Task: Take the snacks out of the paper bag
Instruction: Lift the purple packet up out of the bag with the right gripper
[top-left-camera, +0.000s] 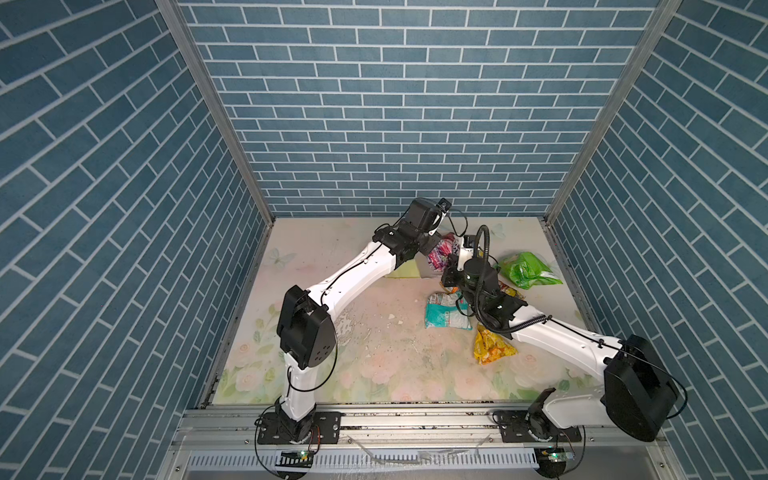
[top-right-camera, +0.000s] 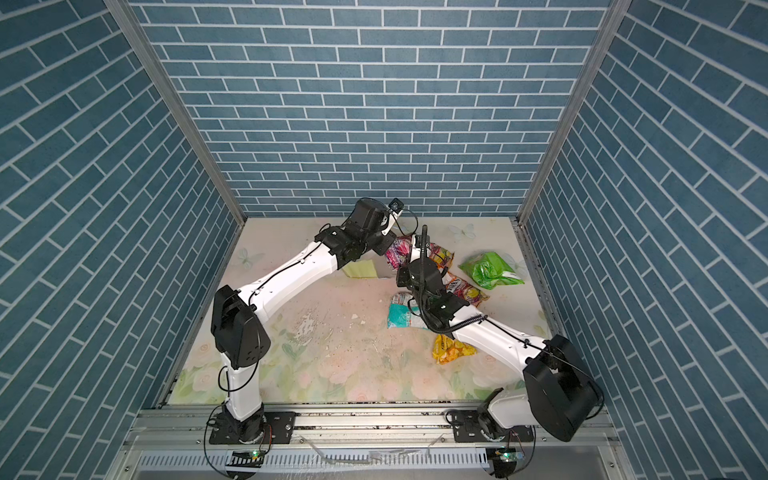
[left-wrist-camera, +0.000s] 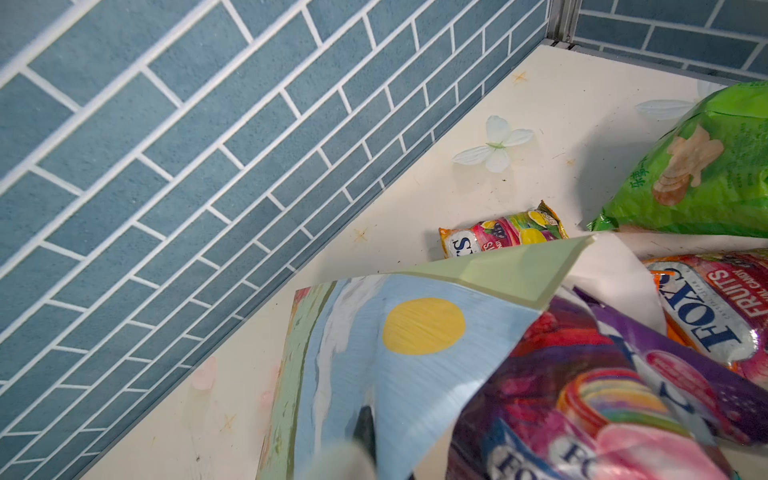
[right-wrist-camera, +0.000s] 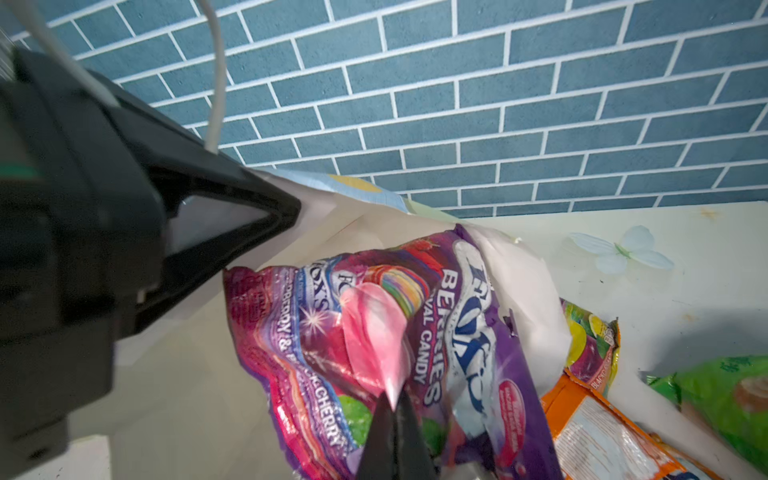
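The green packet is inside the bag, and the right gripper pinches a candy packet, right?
No. The green packet lies out on the table, clear of the bag, as both top views show. The right gripper does pinch a candy packet.

Left arm (top-left-camera: 353, 274) and right arm (top-left-camera: 552, 336) bend inward to the paper bag (left-wrist-camera: 415, 374), left gripper (right-wrist-camera: 289, 214) clamped on its rim, right gripper (right-wrist-camera: 392, 411) pinched shut on a pink packet (right-wrist-camera: 374, 332) at its mouth.
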